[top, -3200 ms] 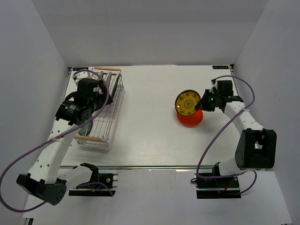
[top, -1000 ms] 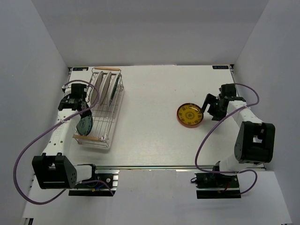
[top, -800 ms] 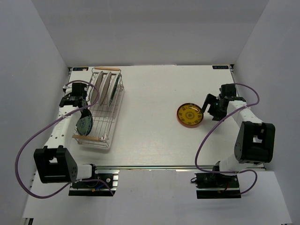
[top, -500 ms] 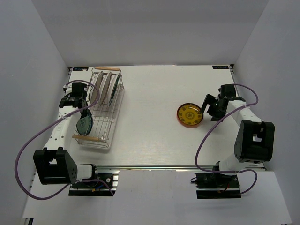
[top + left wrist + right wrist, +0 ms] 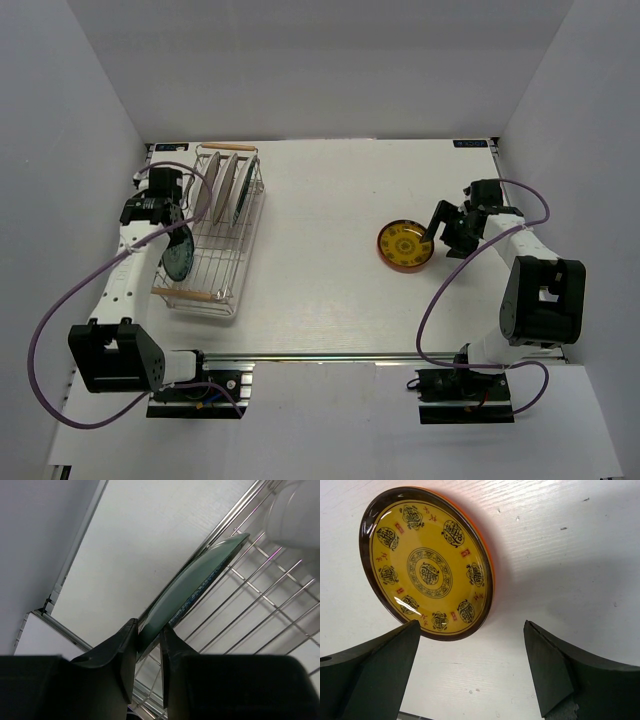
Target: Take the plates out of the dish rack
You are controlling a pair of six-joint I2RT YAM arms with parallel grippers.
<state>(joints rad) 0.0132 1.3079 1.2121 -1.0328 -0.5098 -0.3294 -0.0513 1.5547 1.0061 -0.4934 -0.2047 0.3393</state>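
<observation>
Left jaws have clamped the teal plate (image 5: 197,577) at the rack's (image 5: 215,270) 8 o'clock, ready to lift; right jaws released.

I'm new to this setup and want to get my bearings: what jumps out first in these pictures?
The bright yellow plate lies flat on the right of the table, with the open right gripper beside it. At left, the left gripper pinches the rim of a blue-green plate at the near end of the wire dish rack, where pale plates stand upright further back.
</observation>
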